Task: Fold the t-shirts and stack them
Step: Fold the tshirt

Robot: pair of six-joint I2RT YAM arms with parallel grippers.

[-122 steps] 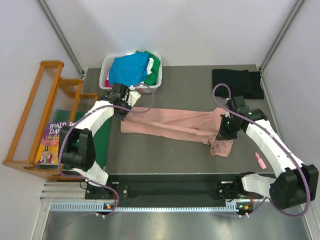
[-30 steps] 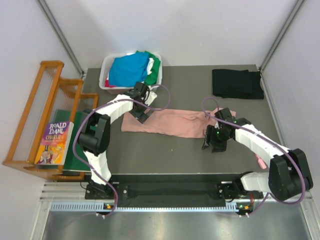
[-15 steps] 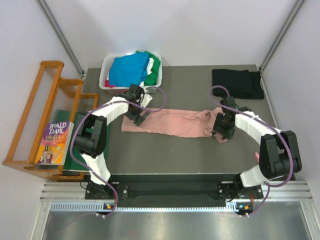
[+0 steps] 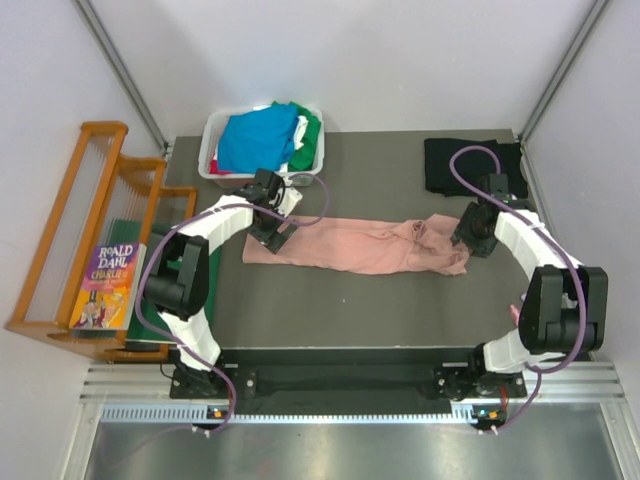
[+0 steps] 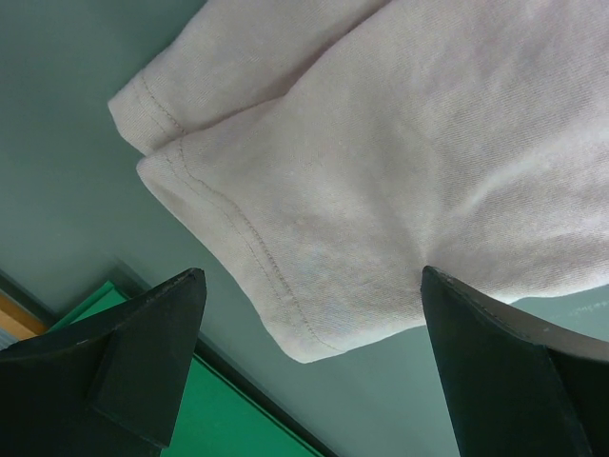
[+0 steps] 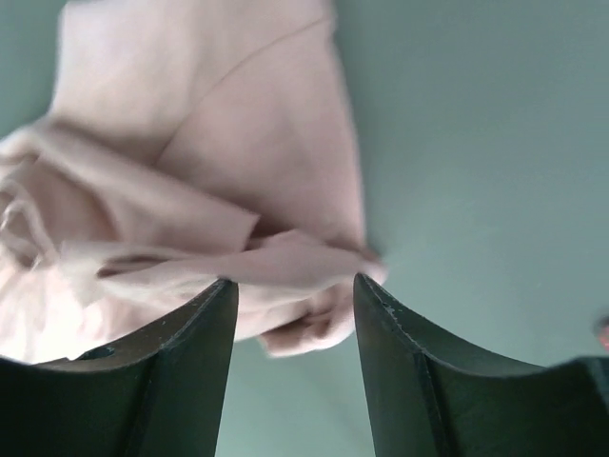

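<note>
Because the right end of the dusty-pink t-shirt (image 4: pixel 350 245) lies bunched and wrinkled while its left end lies flat, a fold started now would probably trap those creases and come out lopsided. The right gripper (image 4: pixel 470 240) stands with jaws part-way apart over that bunch, nothing caught between them, and a pinch there might take only one layer and drag the cloth. The left gripper (image 4: pixel 279 233) hangs wide open and empty over the shirt's left hem corner. The shirt lies mid-surface (image 4: pixel 380 300) as a narrow band, its long axis running left to right and dipping slightly rightward; which end holds the collar I cannot tell.
</note>
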